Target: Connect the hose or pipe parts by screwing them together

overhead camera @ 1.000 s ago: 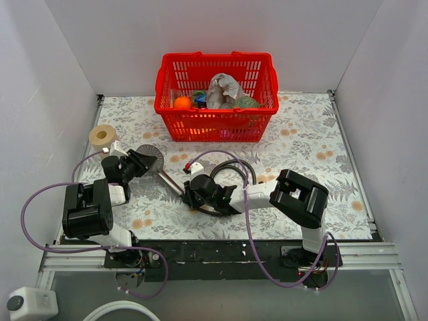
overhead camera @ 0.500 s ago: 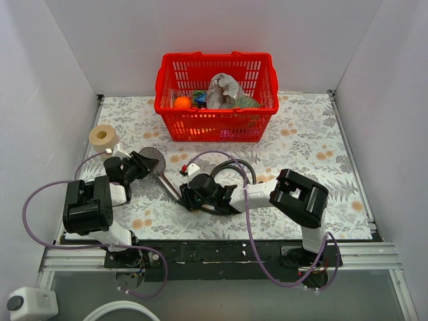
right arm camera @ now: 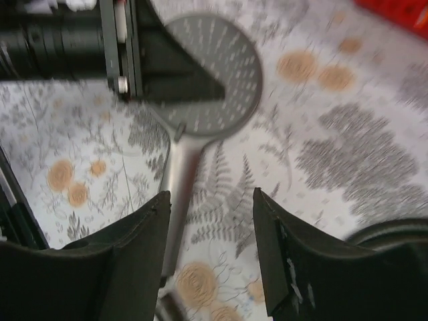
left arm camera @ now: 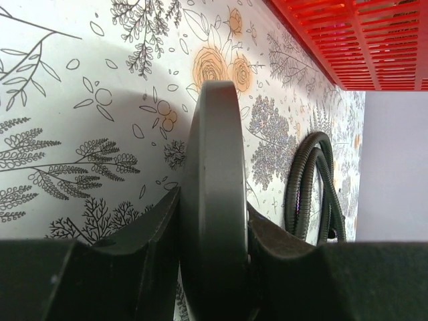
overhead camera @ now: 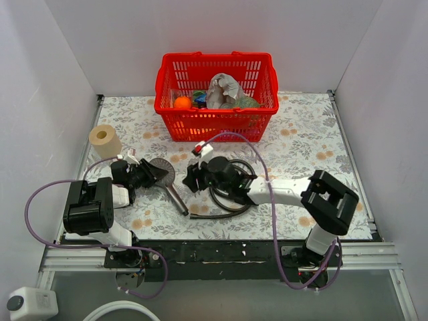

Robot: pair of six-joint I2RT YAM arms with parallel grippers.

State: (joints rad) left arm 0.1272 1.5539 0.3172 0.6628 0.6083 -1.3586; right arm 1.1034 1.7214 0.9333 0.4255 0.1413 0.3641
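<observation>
Now, left claw (overhead camera: pixel 152 175): my fingers are shut tight on the rim of the round flat head, which stands edge-on between them.
Held thing: grey hand shower with a round flat head and straight handle (right arm camera: pixel 200 87), low over the flower-printed tablecloth (overhead camera: pixel 301 144).
Long axis: the handle slants from the head at my left claw toward the near edge and my right, free end pointing away from that claw.
Right claw (right arm camera: pixel 210 227): fingers apart and empty, raised to the right of the head and handle.
Dark grey coiled flexible hose (left arm camera: pixel 292 200): on the cloth just right of the handle, under my right forearm. I cannot make out its end nuts.
Nearer arm: my right, I judge, for both the hose and the handle's free end.
</observation>
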